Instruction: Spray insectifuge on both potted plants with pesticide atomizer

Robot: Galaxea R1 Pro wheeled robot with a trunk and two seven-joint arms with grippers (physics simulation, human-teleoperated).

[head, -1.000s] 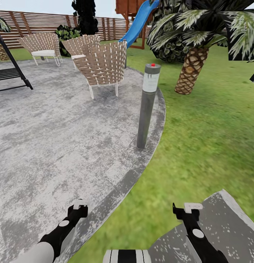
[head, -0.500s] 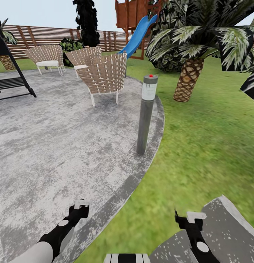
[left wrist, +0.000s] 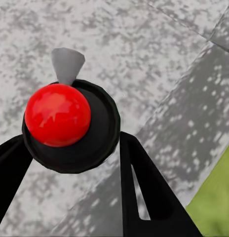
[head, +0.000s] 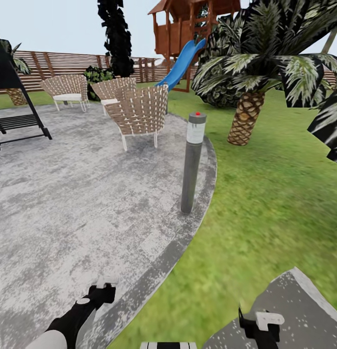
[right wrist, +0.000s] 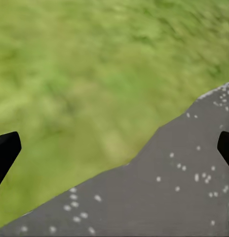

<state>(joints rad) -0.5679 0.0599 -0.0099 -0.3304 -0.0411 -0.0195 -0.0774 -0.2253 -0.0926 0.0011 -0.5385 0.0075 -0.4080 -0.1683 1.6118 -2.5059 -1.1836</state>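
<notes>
Left gripper (left wrist: 72, 138): its two dark fingers press on either side of the pesticide atomizer (left wrist: 57, 114), seen from above as a red knob on a black disc with a grey nozzle pointing away from the wrist. It appears clamped. Right gripper (right wrist: 117, 147): fingers spread wide, nothing between them.

Beneath the left gripper lies the grey patio (head: 67, 194). Beneath the right one, a stepping slab (right wrist: 169, 187) meets the lawn (head: 265, 203).

Ahead of both, and between them, a bollard lamp (head: 191, 165) stands on the patio's edge. Beyond it are a wicker chair (head: 139, 109), a palm (head: 246, 116), a blue slide (head: 180, 60) and the fence (head: 57, 63).

Risks, as judged: the hold is on a rounded body, so a jolt of the base over the paving edge could loosen it. Driving straight ahead could clip the bollard.
</notes>
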